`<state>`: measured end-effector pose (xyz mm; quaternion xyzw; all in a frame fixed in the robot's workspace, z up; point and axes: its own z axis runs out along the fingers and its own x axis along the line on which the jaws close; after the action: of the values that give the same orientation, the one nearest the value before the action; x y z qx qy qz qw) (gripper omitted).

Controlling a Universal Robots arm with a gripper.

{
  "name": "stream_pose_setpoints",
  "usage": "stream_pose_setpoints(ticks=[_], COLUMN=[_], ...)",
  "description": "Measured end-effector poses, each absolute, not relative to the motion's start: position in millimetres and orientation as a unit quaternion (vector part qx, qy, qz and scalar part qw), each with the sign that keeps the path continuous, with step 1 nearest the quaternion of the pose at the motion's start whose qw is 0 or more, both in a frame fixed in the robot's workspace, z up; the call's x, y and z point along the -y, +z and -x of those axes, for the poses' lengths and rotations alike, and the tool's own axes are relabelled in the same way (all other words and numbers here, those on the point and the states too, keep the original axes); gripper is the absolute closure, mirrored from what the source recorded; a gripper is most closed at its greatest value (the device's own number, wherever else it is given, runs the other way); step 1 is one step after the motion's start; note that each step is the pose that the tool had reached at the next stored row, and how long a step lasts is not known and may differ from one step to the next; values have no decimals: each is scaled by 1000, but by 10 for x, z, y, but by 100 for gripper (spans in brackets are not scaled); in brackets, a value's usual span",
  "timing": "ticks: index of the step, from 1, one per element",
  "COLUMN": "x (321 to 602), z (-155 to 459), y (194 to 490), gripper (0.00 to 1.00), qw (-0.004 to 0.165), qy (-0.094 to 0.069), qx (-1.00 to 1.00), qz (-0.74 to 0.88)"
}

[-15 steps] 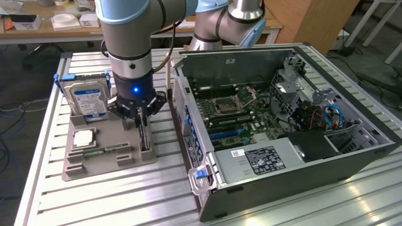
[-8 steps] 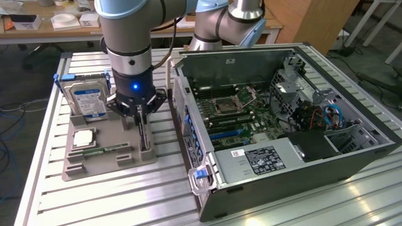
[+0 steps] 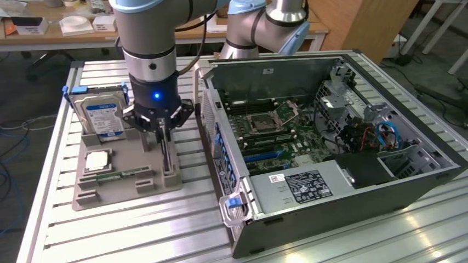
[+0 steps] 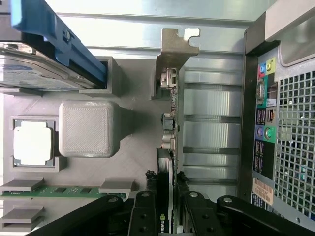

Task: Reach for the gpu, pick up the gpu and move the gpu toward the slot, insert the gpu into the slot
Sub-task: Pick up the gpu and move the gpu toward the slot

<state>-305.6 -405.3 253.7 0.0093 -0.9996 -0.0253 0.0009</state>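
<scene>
Fingers (image 4: pixel 145 214) clamp the upright gpu (image 4: pixel 170 128) standing in its grey tray (image 4: pixel 133 162).

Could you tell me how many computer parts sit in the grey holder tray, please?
4: hard drive at the tray's far end, CPU chip before it, memory stick nearest the camera, gpu on edge under the gripper. It may hide others.

Matt plastic tray (image 4: pixel 133 162), metal gpu (image 4: pixel 169 120) bracket
</scene>
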Motion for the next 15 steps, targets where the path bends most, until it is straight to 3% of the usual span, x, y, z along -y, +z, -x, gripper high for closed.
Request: stream_pose_setpoints(ticks=[15], x=[4053], z=[3056], y=[2696], gripper=[74], qw=[1], qy=[-25], qx=[1000], qz=[-9])
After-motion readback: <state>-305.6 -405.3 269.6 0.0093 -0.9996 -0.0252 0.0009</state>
